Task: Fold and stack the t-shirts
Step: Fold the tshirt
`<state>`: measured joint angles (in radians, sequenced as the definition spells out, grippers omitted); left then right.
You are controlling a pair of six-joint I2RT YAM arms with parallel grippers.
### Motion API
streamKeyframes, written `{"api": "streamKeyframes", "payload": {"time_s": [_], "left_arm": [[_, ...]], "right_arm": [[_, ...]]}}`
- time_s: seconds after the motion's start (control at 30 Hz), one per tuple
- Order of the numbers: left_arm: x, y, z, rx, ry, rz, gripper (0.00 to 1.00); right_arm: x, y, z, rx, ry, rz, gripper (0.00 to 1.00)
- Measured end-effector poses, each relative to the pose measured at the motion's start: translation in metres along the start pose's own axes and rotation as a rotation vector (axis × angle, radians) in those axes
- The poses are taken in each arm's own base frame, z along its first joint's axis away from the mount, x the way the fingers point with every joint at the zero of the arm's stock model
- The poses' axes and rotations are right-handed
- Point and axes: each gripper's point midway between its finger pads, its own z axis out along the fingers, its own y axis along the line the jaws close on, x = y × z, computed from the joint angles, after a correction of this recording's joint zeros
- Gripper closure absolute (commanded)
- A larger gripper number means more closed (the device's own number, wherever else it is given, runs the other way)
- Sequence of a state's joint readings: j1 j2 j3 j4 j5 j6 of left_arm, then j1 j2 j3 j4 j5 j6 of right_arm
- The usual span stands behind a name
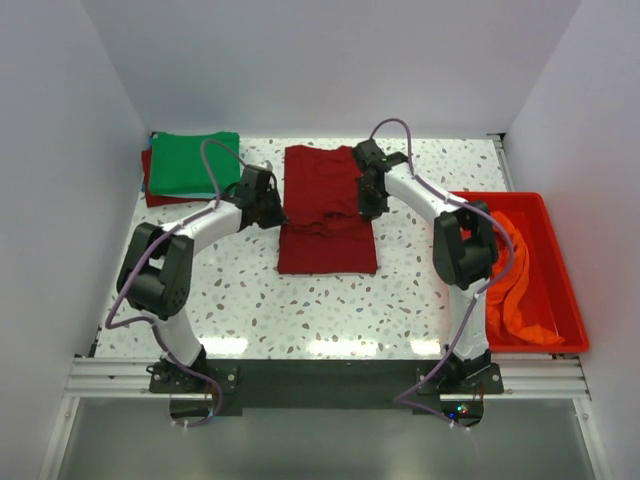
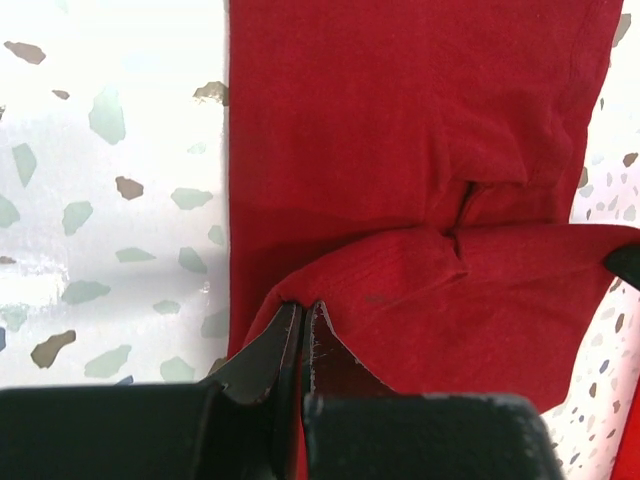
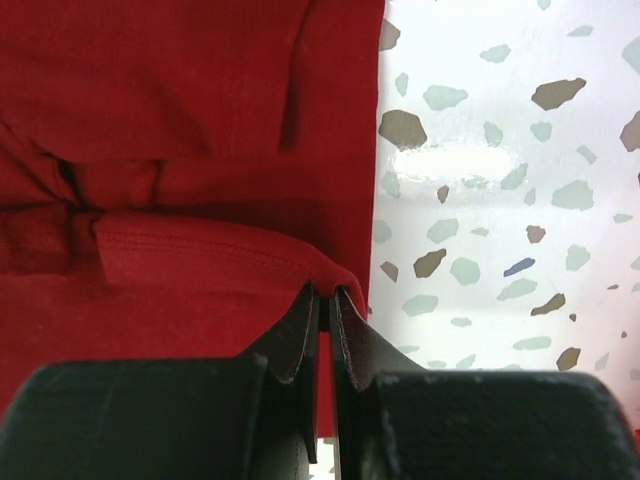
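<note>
A dark red t-shirt lies in the middle of the table, partly folded, with its lower part doubled up. My left gripper pinches its left edge and my right gripper pinches its right edge. Up close, the left gripper is shut on a raised fold of the red cloth. The right gripper is likewise shut on a lifted hem of the same shirt. A folded green t-shirt rests on another folded dark red one at the back left. An orange t-shirt lies crumpled in the tub.
A rigid red plastic tub stands at the right edge of the speckled table. White walls close in the left, back and right sides. A metal rail runs along the near edge by the arm bases.
</note>
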<state>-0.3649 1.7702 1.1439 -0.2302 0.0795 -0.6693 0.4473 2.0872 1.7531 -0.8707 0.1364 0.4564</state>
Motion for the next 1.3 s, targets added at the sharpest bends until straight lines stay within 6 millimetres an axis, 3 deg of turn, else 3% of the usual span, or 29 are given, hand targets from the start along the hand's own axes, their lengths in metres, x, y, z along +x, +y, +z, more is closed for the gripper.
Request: {"api": "streamKeyframes", "payload": {"time_s": [0.53, 0.87, 0.93, 0.97, 1.0, 1.1, 1.23, 1.3], "left_arm": [[-0.015, 0.0, 0.01, 0.03, -0.024, -0.005, 1.0], [-0.022, 0.002, 0.03, 0.028, -0.013, 0.008, 1.0], [-0.023, 0.003, 0.031, 0.027, -0.012, 0.01, 0.72], [-0.022, 0.003, 0.031, 0.024, -0.01, 0.014, 0.43], [-0.022, 0.004, 0.031, 0.023, -0.01, 0.016, 0.35], [-0.023, 0.005, 0.03, 0.016, -0.011, 0.01, 0.21], [-0.03, 0.006, 0.02, 0.001, -0.04, 0.007, 0.18], [-0.036, 0.003, 0.003, 0.009, -0.078, 0.012, 0.19]], "right_arm": [[-0.012, -0.013, 0.003, 0.01, -0.008, 0.02, 1.0], [-0.013, -0.014, 0.023, 0.025, 0.019, 0.014, 1.0], [-0.013, -0.015, 0.023, 0.027, 0.023, 0.013, 0.91], [-0.014, -0.016, 0.023, 0.029, 0.026, 0.013, 0.84], [-0.015, -0.016, 0.021, 0.029, 0.025, 0.014, 0.72], [-0.022, -0.015, 0.015, 0.025, 0.013, 0.011, 0.59], [-0.032, -0.014, 0.006, 0.014, -0.01, 0.012, 0.52], [-0.032, -0.01, 0.0, -0.012, -0.009, 0.012, 0.51]]}}
